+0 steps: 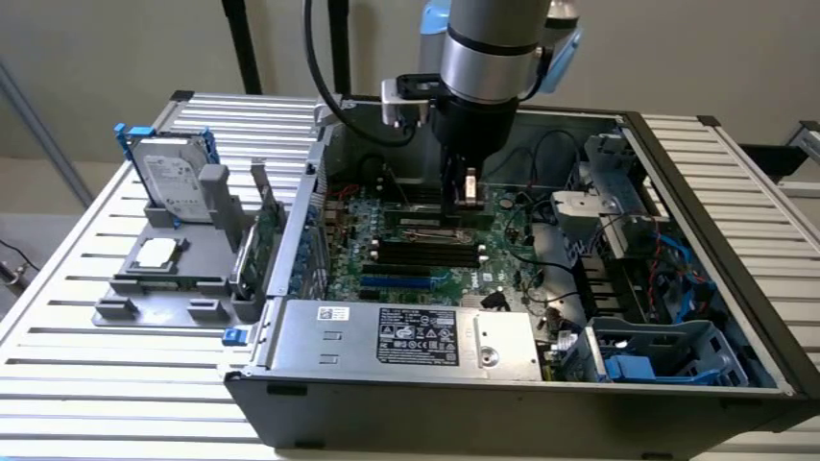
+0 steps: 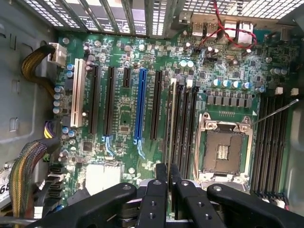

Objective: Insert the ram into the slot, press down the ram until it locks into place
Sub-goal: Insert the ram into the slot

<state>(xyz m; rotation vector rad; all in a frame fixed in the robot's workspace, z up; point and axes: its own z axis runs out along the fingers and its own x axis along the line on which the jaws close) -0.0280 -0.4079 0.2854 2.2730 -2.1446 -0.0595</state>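
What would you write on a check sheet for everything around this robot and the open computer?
Surface: slatted metal table, carrying the open computer case.
Job's things: the ram is held edge-on over the black slot beside the silver processor socket; whether it is seated cannot be told.
Clutter: gray fixture with a hard drive.
Grippers: gripper shut on the ram.
Cables: red wires; braided bundle.
Surroundings: pale wall.
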